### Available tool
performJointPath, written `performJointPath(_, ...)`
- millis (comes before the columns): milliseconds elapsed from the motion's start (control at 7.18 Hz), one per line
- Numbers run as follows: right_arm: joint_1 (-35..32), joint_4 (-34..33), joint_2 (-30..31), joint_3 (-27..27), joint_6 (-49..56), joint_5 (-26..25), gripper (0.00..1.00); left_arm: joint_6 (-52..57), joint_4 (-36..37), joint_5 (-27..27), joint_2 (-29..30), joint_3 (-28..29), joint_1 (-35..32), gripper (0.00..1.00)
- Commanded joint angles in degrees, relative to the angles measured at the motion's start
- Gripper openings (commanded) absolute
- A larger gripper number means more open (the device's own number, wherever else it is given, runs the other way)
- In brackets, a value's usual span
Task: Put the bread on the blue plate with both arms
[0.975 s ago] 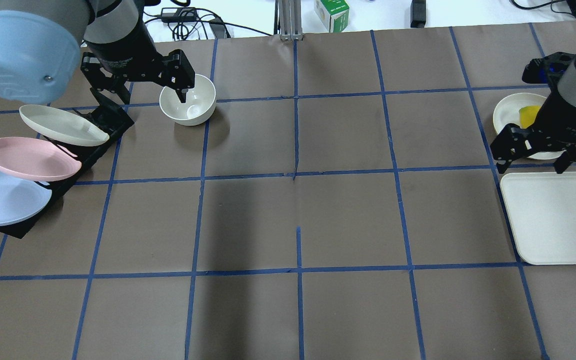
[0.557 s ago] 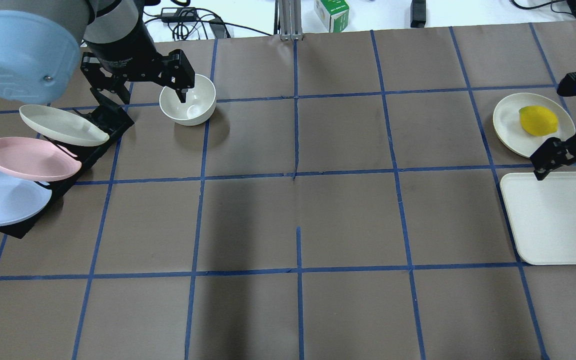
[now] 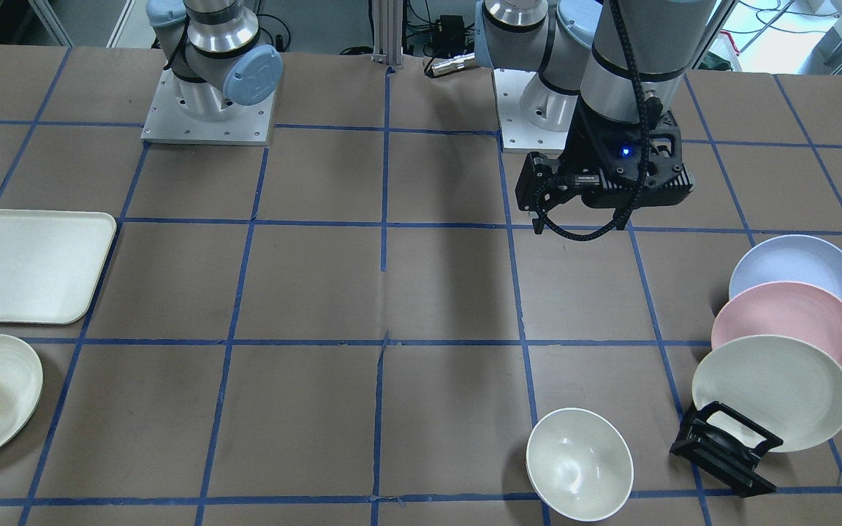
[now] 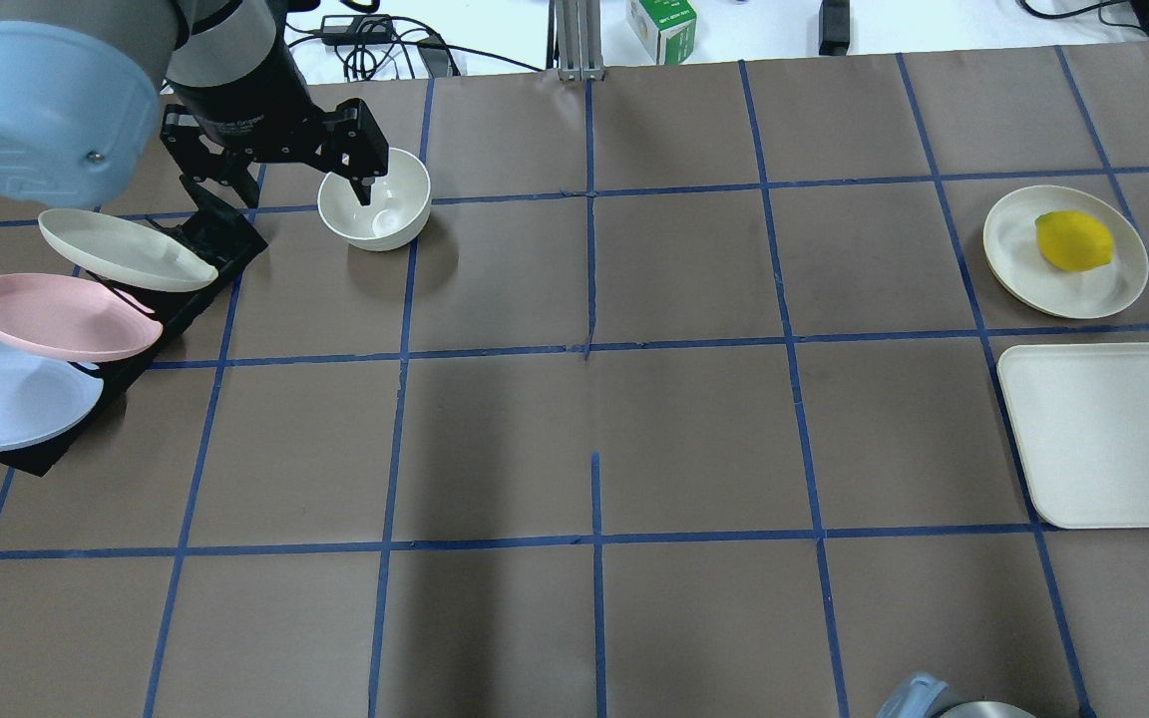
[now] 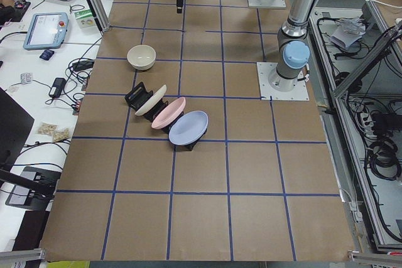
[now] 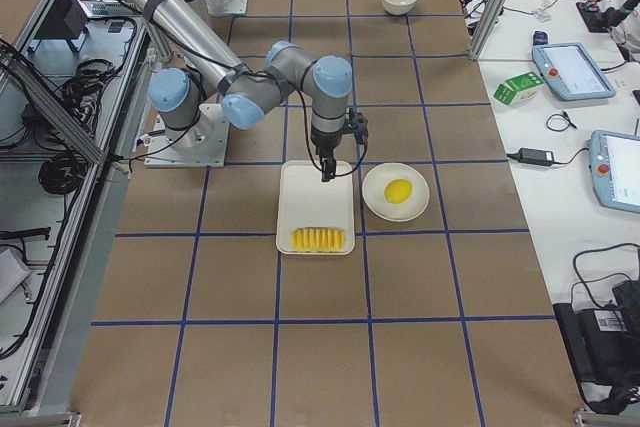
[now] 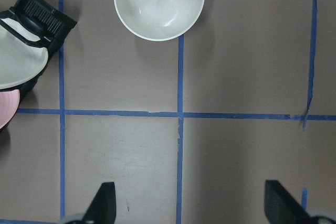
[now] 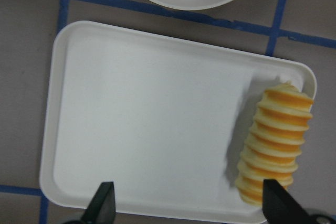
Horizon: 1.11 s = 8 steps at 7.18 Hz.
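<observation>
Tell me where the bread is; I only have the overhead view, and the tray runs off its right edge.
Observer: The bread lies at one short end of the white tray, untouched.
Operator: Is the right gripper open?
Observer: Yes, it is open above the tray, holding nothing.
Operator: Is the left gripper inside the bowl?
Observer: No, it is open over bare table, with the bowl ahead of it.

bread (image 8: 275,142): reachable from above | blue plate (image 3: 794,263): pink plate (image 3: 786,315) overlaps it
</observation>
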State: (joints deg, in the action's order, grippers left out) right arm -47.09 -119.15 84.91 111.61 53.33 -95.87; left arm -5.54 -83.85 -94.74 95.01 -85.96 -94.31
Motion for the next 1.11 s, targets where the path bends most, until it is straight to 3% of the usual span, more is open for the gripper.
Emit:
performJointPath(0, 5.58, -5.02, -6.48, -0.95, 4.14, 0.07, 1.0, 0.17, 0.18, 0.43, 0.26, 0.17, 0.35, 1.0)
performJointPath(279, 8.49, -7.49, -10.36, -2.09, 4.67, 0.15, 1.0, 2.45, 0.09, 6.14, 0.52, 0.35, 1.67, 1.0)
performJointPath(975, 9.03, -8.63, -17.76, -5.88, 3.89, 2.09, 1.0, 5.45, 0.09, 5.8, 0.35, 0.18, 1.67, 1.0)
